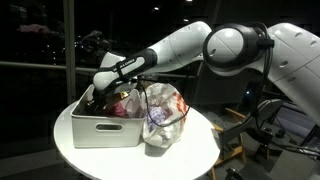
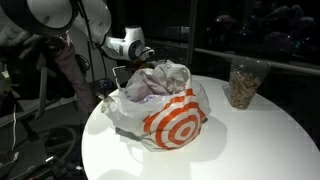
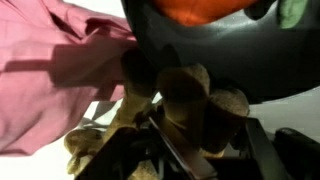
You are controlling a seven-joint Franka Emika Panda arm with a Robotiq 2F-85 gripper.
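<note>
1. The robot's fingers reach into a white bin on the round worktop.
2. In the bin, a knobbly brown ginger root lies just ahead of the fingers; whether these grip anything, I cannot tell.
3. A pink cloth lies at ten o'clock of the ginger root, and a dark bowl at twelve.

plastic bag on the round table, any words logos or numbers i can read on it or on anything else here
No words or numbers can be read in any view, except EMIKA on the robot arm.
plastic bag: red bullseye sign of rings, no lettering visible.
white bin: blank wall.
clear container: no label visible.
</note>
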